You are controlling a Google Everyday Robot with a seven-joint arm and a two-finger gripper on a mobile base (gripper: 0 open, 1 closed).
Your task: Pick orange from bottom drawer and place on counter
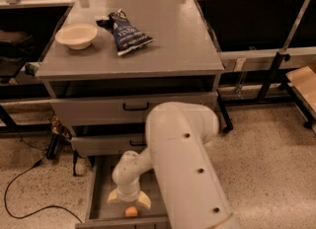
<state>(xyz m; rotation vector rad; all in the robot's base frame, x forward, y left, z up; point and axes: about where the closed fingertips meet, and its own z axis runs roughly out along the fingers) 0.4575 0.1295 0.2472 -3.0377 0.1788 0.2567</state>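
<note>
Gripper (129, 202) is down inside the bottom drawer (100, 189), pointing at the floor of it, fingers (113, 198) spread wide, nothing between them. Arm (182, 164) comes in from the near right and hides the drawer's right side.

Orange (131, 211) sits on the drawer floor just nearer the camera than the gripper. It is roughly centred under the gap between the fingertips and close to the drawer's front wall. Can't tell if a fingertip touches it; it isn't pinched.

Directly above the gripper are the two shut drawers, the middle one (106, 144) and the top one with a black handle (136, 107).

Further up and beyond the gripper is the worktop (182, 40). It carries a dark blue snack bag (127, 33) lying flat, with white print I can't read. A cream bowl (76, 35) stands close beside the bag, further left from the gripper.

On the floor left of the gripper, outside the cabinet, runs a black cable (29, 208).
</note>
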